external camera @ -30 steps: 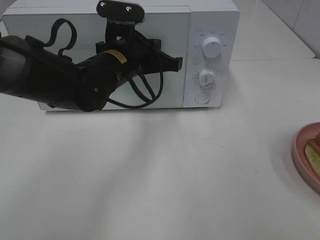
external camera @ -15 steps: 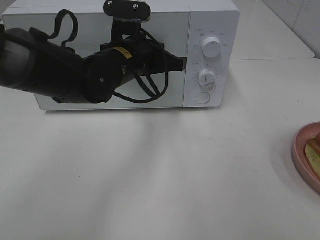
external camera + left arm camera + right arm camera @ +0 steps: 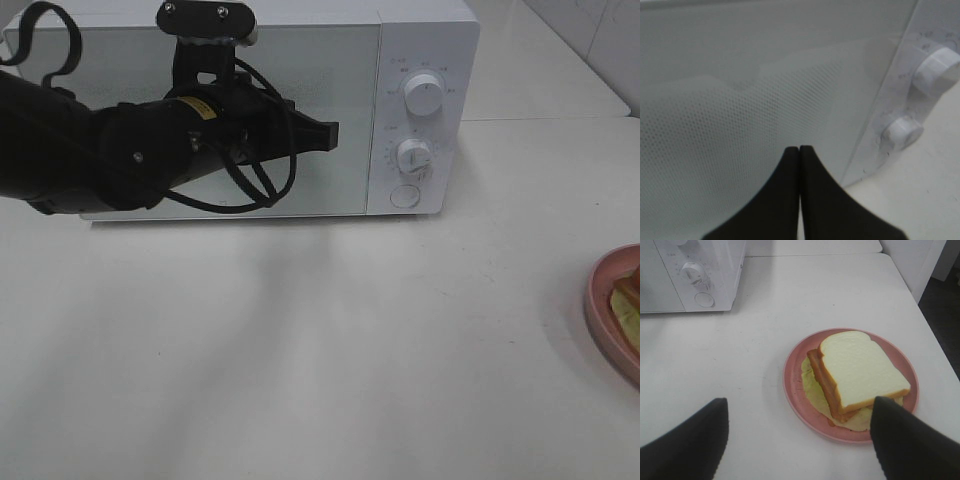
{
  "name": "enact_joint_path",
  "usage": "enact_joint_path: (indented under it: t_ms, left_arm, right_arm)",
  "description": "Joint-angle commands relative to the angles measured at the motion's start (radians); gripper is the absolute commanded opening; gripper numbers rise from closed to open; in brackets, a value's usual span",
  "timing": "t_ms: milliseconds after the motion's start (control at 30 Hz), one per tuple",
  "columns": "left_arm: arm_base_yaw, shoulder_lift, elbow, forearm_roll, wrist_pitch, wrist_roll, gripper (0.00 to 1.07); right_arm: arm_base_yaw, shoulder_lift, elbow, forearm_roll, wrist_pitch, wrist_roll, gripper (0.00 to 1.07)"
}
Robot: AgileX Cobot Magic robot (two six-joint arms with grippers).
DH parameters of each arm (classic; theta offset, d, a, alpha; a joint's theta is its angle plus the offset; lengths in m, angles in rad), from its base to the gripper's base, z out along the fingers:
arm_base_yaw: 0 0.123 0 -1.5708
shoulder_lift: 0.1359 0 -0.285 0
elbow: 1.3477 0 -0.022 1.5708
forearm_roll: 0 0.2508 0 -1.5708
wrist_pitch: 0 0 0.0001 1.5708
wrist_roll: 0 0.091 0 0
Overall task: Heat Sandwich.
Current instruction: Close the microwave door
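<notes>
Your right hand [image 3: 797, 440] hovers spread over the sandwich [image 3: 857, 375]; it looks soft and loosely stacked, so grip the pink plate [image 3: 790, 385] rim instead

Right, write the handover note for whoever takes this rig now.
Left gripper: fingers shut, empty, at the closed microwave door.
Right gripper: open, empty, hovering above the sandwich.
Sandwich: on the pink plate, on the table to the right of the microwave.
Done: nothing that shows.
Left: open the door, put the sandwich inside, close, start heating.
</notes>
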Motion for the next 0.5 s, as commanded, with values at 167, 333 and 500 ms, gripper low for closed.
enact_joint_path:
  t_ms: [167, 333, 500]
  left_arm:
    - [-0.012, -0.092, 0.003, 0.088, 0.398, 0.014, 0.5]
    - [-0.012, -0.14, 0.003, 0.085, 0.61, 0.015, 1.01]
    - [-0.012, -0.18, 0.003, 0.101, 0.761, 0.019, 1.0]
  right_arm:
    - [-0.007, -0.027, 0.001, 0.002, -0.005, -0.007, 0.75]
    - [-0.007, -0.027, 0.001, 0.002, -0.005, -0.007, 0.75]
    - [-0.007, -0.027, 0.001, 0.002, -0.005, -0.008, 0.75]
